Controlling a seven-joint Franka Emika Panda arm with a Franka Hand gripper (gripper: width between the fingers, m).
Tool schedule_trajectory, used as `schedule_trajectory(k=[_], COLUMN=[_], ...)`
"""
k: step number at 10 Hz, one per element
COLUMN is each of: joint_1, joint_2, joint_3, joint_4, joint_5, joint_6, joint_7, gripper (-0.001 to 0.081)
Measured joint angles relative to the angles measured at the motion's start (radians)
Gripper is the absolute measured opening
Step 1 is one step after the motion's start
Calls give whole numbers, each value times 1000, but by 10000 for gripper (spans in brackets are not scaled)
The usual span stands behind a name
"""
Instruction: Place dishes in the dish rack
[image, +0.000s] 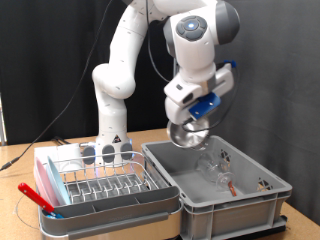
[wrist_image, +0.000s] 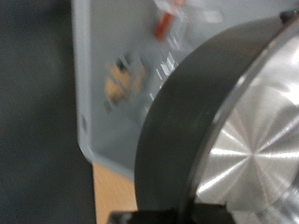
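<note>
White Panda arm bent over the surface (image: 15, 188), tool (image: 190, 128) hanging above the grey plastic crate (image: 225, 195), clenched on a shiny steel bowl (image: 188, 132) lifted clear of the crate and tipped on edge. In the wrist view, bowl (wrist_image: 229, 131) filling most of the picture, dark outer wall and bright brushed inside both showing, crate wall (wrist_image: 107, 84) behind it. Left in the crate: small clear glassware (image: 216, 172) and a thin red-handled utensil (image: 228, 184), blurred. Dish rack (image: 100, 180) on the exterior view's left, just beside the crate: low silver wire prongs in a grey tray. Pale blue round plate (image: 105, 153) standing upright at the rack's far end. Another red-handled utensil (image: 36, 197) lying across the tray's near left corner.
</note>
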Motion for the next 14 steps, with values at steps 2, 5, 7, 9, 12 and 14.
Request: schedule_trajectory(k=[2,5,7,9,12,14], joint_1=[0,42,24,-41,-95,-144], joint_2=[-8,-35,-28,-11,-12,-10], joint_3=[-50,-158,-123,-52,-42,-2], joint_4=[20,-1,5,12,-10,-30], joint_5=[-152,-260,-298,-423,-504,-535], joint_6=[-104,-162,-201,-286,-239,-218], joint_7=[-9,-93,-91,-116,-141,-173], gripper=[20,20,20,20,20,20])
